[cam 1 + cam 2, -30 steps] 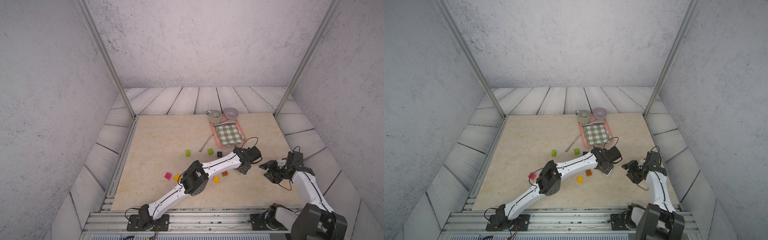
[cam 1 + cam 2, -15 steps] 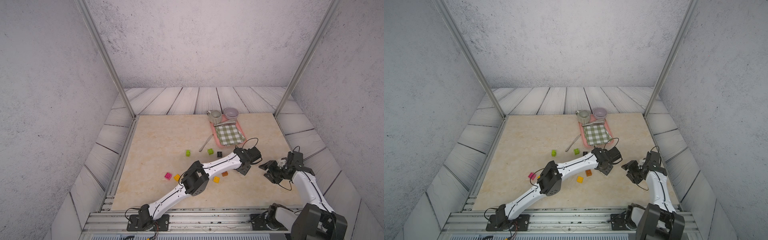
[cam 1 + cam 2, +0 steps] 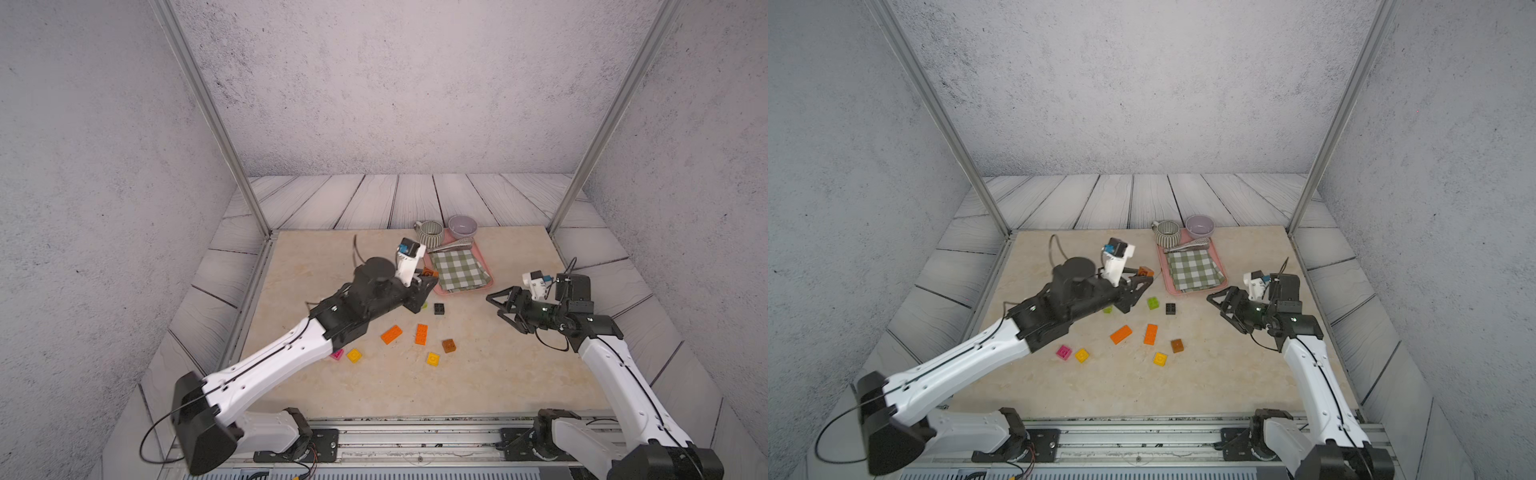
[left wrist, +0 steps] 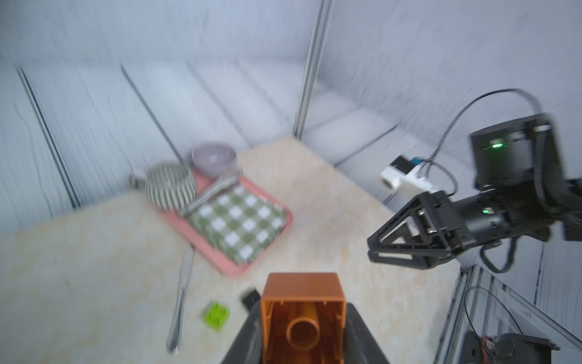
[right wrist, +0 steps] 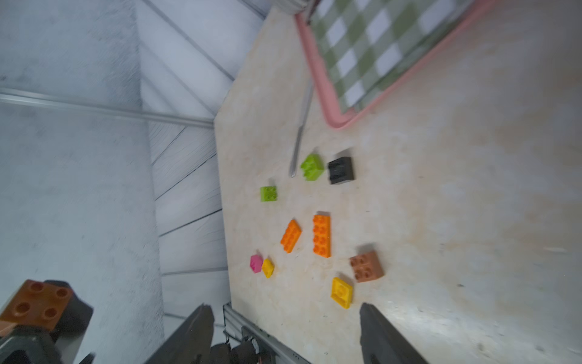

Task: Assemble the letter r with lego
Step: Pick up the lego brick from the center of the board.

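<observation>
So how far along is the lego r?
Nothing looks joined yet. The left gripper holds a brown brick aloft; the right gripper is open and empty. Left: the whole letter; both orange bricks, among others, lie loose.

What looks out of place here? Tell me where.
A table knife lies loose on the tabletop beside the pink tray, not on it, close to a lime green brick. Nothing looks spilled or damaged.
</observation>
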Available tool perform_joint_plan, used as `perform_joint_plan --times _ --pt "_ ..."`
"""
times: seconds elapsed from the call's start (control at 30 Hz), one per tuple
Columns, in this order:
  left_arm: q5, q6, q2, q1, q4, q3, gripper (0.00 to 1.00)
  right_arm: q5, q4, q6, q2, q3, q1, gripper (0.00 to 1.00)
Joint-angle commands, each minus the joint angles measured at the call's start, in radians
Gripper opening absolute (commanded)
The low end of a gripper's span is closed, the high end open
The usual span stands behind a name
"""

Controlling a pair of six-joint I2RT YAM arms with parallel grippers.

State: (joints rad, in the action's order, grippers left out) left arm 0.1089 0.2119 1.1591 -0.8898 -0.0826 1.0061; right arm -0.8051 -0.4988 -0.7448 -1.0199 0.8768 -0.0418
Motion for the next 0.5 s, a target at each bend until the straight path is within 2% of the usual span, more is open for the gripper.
perform_joint_plan --times 0.0,0.1,0.23,0.47 --pt "0.153 -0.246 -0.078 -0.016 -0.462 -0.249 0.00 -0.087 0.108 -0.064 -0.004 0.101 -0.129 0.77" --pt "0.271 -0.327 -0.172 0.007 -0.428 -0.302 0.00 -0.137 0.136 -0.057 -0.042 0.188 -0.255 0.79" --pt "0.385 -0.350 -0.237 0.032 -0.575 -0.399 0.00 -0.196 0.130 -0.041 -0.103 0.278 -0.386 0.80" --pt "0.424 -0.343 -0.235 0.055 -0.687 -0.429 0.00 -0.261 0.201 -0.108 -0.130 0.298 -0.442 0.80"
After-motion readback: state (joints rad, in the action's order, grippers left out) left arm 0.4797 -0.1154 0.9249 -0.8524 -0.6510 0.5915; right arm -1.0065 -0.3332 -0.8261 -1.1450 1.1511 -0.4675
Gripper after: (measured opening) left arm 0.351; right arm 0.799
